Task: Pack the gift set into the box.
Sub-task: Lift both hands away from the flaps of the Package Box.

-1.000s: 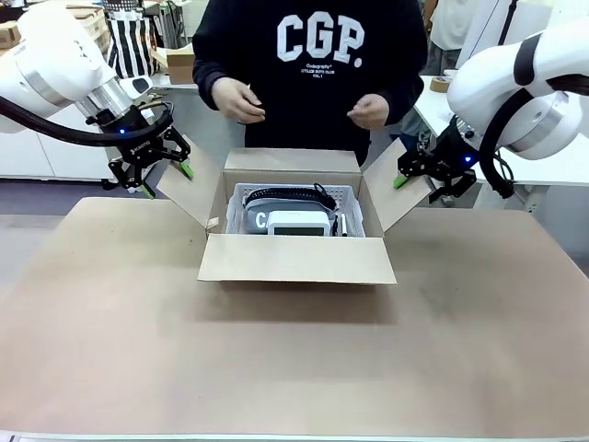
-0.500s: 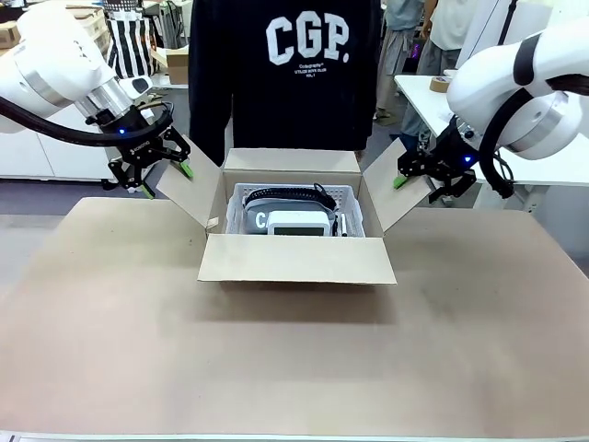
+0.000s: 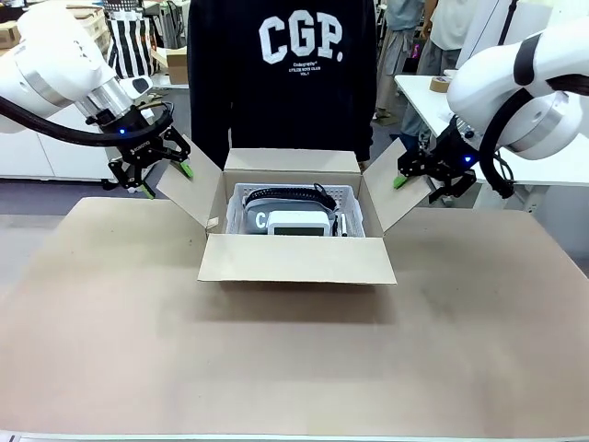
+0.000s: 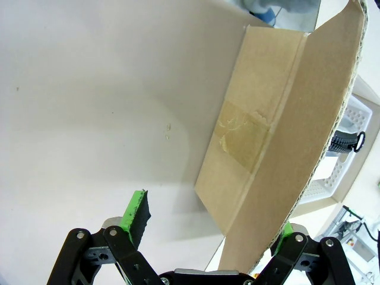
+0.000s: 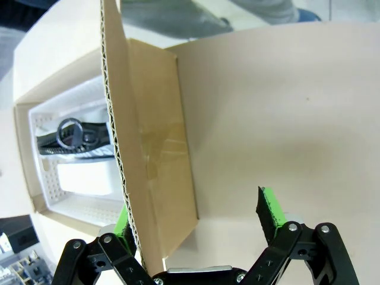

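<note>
While the box point(image 3: 296, 260) stood open on the worktop point(image 3: 294, 368), the gift set point(image 3: 294, 222) was seen inside it; left tool point(image 3: 167, 181) and right tool point(image 3: 416, 189) were held open, 1 side flap between each tool's fingers.

There's the box point(image 3: 294, 261), plain brown corrugated cardboard, sitting upright in the middle of the tabletop point(image 3: 294, 368), toward the far side. All four flaps are open: the near one is folded outward over the front, the far one leans back, and the two side flaps splay out at a slant. A brown tape strip runs across each side wall. Inside lies the gift set point(image 3: 296, 223), a white perforated basket holding a grey cuff, a black coiled tube and a white device with a dark screen.
</note>
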Motion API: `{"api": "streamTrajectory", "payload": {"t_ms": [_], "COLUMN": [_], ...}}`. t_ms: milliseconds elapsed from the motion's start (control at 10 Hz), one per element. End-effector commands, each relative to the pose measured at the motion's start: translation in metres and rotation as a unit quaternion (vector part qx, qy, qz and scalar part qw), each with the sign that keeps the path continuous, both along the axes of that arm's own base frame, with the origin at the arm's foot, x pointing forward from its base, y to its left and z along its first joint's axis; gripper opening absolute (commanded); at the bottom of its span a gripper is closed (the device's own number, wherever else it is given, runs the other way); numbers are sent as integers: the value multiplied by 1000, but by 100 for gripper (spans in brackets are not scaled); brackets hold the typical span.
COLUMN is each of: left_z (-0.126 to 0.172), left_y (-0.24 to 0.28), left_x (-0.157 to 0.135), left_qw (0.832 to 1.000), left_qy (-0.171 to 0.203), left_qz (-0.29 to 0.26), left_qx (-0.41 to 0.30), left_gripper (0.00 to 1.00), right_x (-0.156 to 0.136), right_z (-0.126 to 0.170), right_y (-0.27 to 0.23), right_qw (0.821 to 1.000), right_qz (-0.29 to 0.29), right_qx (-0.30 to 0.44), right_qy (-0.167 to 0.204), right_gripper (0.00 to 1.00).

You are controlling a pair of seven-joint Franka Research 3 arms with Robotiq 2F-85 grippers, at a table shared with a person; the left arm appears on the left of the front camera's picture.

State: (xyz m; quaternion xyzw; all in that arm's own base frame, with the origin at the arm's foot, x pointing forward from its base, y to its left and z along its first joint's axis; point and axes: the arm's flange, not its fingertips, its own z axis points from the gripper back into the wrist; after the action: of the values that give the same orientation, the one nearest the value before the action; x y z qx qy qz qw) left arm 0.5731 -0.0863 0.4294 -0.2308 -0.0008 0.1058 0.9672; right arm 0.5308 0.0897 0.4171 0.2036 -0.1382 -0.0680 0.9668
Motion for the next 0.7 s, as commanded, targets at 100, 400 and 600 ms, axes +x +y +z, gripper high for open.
{"api": "streamTrajectory", "payload": {"t_ms": [100, 400, 600], "left_z": [3, 3, 3], "left_y": [2, 2, 2], "left_x": [-2, -2, -2], "left_qw": [1000, 1000, 1000], "left_qy": [-1, -1, -1], "left_qz": [1, 1, 1], "left_qx": [5, 5, 5], "left_gripper": [100, 100, 100], "right_x": [3, 3, 3], "right_z": [4, 4, 4], "right_y": [2, 2, 2], "right_qw": [1000, 1000, 1000], "right_qz": [-3, -3, -3], "right_qx": [-3, -3, -3], "right_qy": [7, 7, 7], "right_gripper": [100, 100, 100]}}
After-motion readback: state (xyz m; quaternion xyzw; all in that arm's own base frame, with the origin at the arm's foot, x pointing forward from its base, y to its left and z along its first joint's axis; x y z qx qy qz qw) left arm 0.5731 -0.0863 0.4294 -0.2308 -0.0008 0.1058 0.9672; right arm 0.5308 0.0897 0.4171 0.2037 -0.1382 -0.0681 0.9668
